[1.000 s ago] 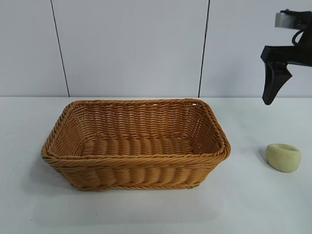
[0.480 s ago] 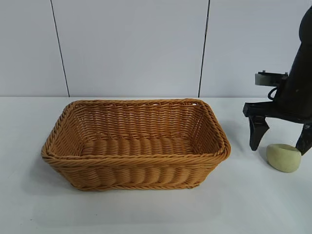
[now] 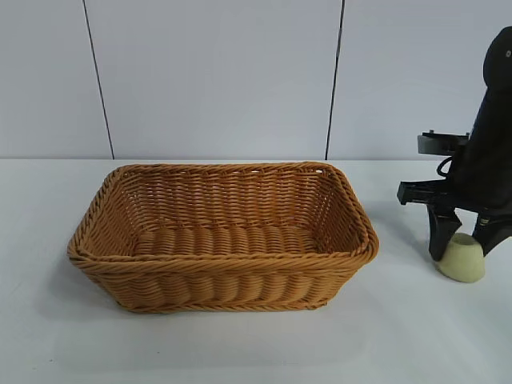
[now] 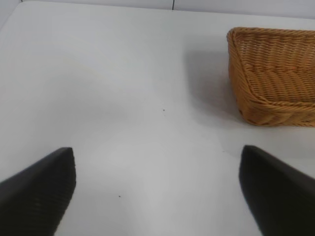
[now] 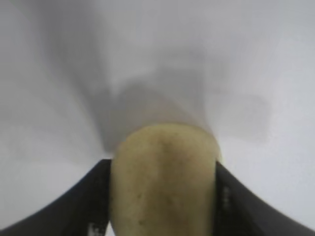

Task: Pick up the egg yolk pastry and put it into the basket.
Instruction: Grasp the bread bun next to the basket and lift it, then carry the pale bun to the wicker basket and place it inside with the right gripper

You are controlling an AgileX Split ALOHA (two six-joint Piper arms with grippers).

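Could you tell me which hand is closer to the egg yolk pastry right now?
The right hand: its fingers stand on either side of the egg yolk pastry, against it. The left hand hovers open over bare table beyond the basket.

Pretty clearly a lab-style test setup: a plain white table [image 3: 240, 344] is backed by bare white wall panels [image 3: 216, 80], and black robot arm hardware [image 3: 488, 160] is mounted alongside.

No legible writing

No text, label, brand, number or sign can be read on any surface in the exterior or wrist views.
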